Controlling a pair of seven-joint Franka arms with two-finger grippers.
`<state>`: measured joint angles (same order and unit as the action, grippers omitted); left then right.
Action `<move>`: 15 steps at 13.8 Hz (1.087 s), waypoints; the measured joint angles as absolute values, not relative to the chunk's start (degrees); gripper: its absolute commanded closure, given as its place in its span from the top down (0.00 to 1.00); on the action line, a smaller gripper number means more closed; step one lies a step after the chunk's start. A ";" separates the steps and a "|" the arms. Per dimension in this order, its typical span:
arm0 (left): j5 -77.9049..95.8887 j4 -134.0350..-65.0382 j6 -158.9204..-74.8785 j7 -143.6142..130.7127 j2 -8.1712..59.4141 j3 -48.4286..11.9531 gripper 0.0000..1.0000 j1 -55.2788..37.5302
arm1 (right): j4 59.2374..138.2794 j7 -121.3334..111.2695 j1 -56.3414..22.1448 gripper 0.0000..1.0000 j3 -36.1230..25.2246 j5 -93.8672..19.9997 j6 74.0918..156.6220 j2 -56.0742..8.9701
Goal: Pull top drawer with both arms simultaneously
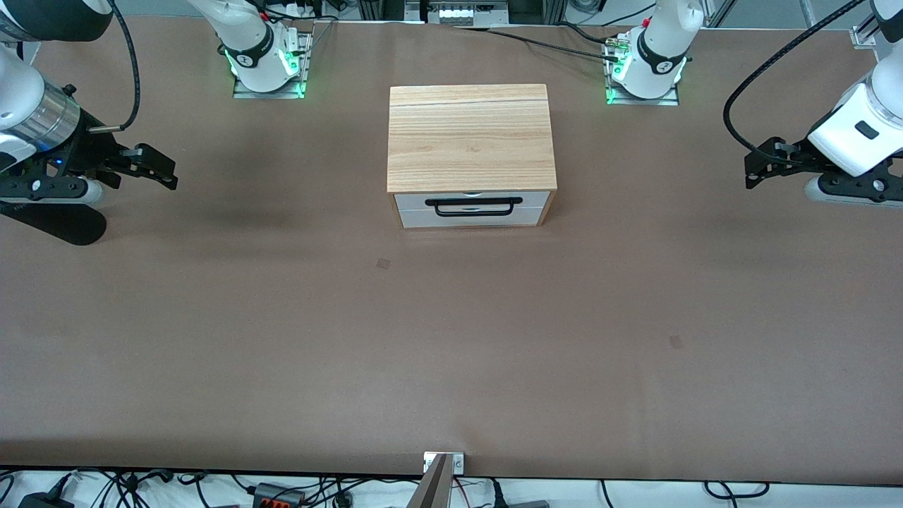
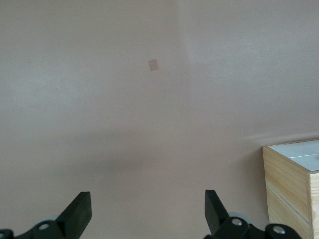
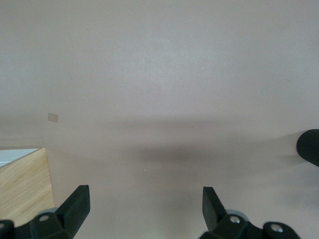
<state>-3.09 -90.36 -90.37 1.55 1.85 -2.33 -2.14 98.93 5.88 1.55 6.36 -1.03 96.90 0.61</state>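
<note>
The light wood cabinet (image 1: 469, 137) stands in the middle of the table, its front facing the front camera. The top drawer (image 1: 410, 201) is closed, with its white front flush and its black bar handle (image 1: 473, 202) free. My right gripper (image 1: 172, 176) hangs open and empty over the table toward the right arm's end, well away from the cabinet. My left gripper (image 1: 749, 175) hangs open and empty toward the left arm's end. A cabinet corner shows in the left wrist view (image 2: 291, 189) and in the right wrist view (image 3: 25, 184). Both wrist views show spread fingers (image 2: 79, 209) (image 3: 77, 206) over bare table.
The second white drawer front (image 1: 471, 219) sits below the top one, also closed. Small tape marks (image 1: 383, 263) (image 1: 675, 341) lie on the brown table nearer the front camera. The arm bases (image 1: 264, 67) (image 1: 645, 70) stand at the table's back edge.
</note>
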 measured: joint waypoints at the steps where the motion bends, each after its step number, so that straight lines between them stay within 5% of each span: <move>1: -3.09 -90.35 -90.37 1.55 1.86 -2.31 1.00 -2.14 | 98.93 5.88 1.55 1.00 6.36 -1.03 96.91 0.61; 15: -0.86 -90.04 -81.54 1.57 3.68 -2.46 1.00 -2.62 | 97.87 5.82 1.79 1.00 6.54 0.84 96.72 0.55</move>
